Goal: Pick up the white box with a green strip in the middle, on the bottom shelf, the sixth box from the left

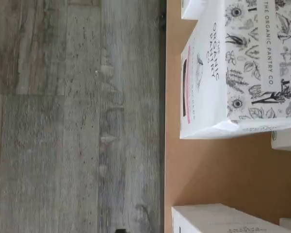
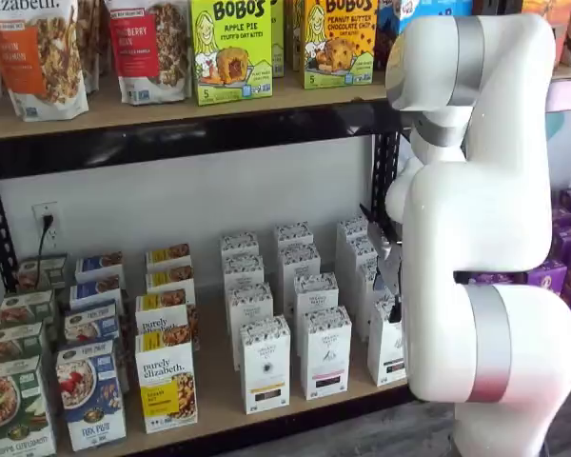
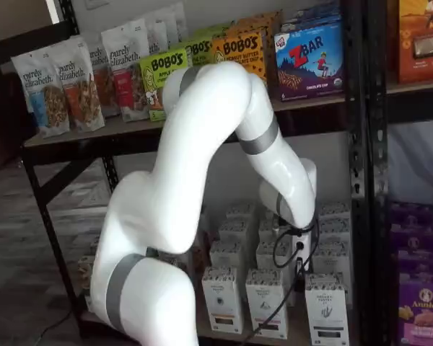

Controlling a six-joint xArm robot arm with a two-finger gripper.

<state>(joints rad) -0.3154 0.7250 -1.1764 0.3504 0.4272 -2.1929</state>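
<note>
Box: the white box (image 3: 327, 310) stands upright at the tabletop's (image 2: 219, 405) front edge, rightmost of 3 front white cartons, partly behind the arm (image 2: 476, 219).
Tool: the tool (image 3: 301, 277) hangs close by the box's top corner, seen side-on; can't tell how open it is.
Wrist view: a speckled carton (image 1: 233, 73) on the tan board, grey floor (image 1: 63, 121) alongside.

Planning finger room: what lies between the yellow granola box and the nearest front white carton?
Only bare shelf board between granola box and carton, in a shelf view.
</note>
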